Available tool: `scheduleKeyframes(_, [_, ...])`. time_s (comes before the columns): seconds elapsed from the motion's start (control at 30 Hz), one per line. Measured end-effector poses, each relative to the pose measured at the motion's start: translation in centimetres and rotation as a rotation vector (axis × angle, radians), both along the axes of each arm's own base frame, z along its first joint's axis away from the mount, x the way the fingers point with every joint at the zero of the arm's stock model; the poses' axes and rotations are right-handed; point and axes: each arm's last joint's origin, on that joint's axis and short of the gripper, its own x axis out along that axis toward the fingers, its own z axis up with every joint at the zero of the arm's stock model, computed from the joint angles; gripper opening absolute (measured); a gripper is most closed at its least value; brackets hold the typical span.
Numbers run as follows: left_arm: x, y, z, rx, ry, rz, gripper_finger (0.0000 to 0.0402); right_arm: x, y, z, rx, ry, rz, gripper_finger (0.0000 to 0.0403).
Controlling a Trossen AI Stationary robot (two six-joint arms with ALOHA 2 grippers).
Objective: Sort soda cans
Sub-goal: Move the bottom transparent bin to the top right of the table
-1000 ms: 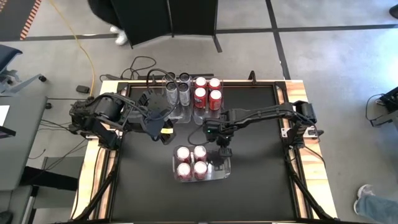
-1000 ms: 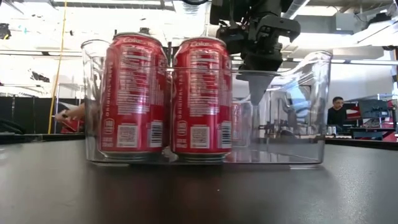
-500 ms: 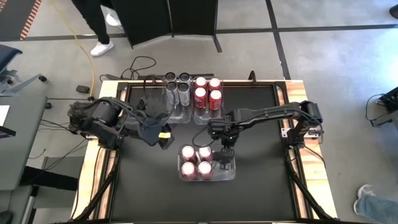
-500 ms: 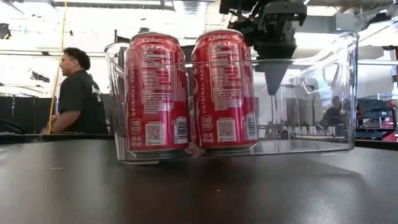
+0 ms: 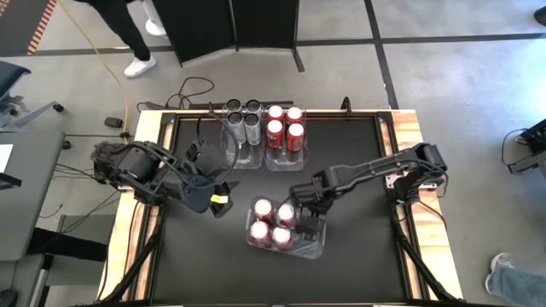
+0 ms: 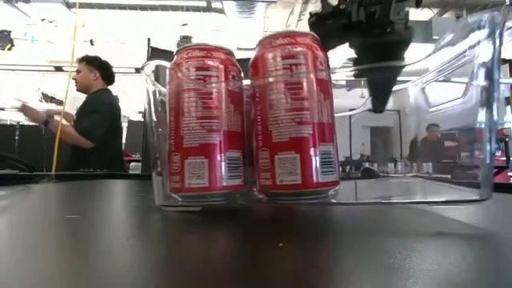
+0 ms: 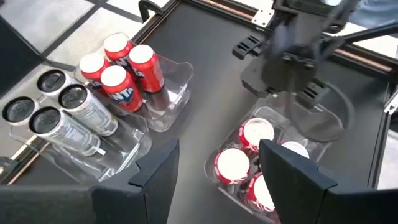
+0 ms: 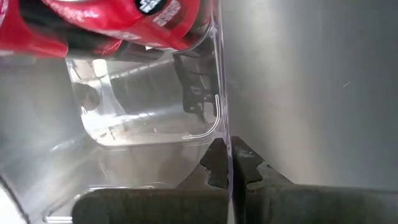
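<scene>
1. Right pincer (image 5: 309, 223) is clamped fully shut on the wall of a clear bin (image 5: 316, 248). Four red cans (image 5: 273, 224) stand inside, just beside it.
2. Left pincer (image 5: 215, 203) waits half open, holding nothing, well apart.
3. Step judged: repositioning this bin on the tabletop (image 5: 358, 170). Next move calls for a steady drag so cans stay upright.

Two red soda cans (image 6: 250, 120) stand side by side in a clear plastic bin (image 6: 416, 172) on the dark table (image 6: 240, 248); the right gripper (image 6: 376, 94) pinches the bin's wall; a person (image 6: 90, 120) stands beyond the table's far edge.
</scene>
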Motion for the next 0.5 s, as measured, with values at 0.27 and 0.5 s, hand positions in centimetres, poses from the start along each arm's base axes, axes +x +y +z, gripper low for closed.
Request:
scheduleKeyframes(0.27, [-0.1, -0.6, -0.1, -0.055, 0.047, -0.097, 0.0215, -0.8, 4.2, -0.2, 0.01, 0.01, -0.102, 0.0004])
scheduleKeyframes(0.5, [-0.2, -0.7, -0.2, -0.032, 0.09, -0.19, 0.0215, -0.6, 7.1, -1.5, 0.013, 0.007, -0.221, 0.0003])
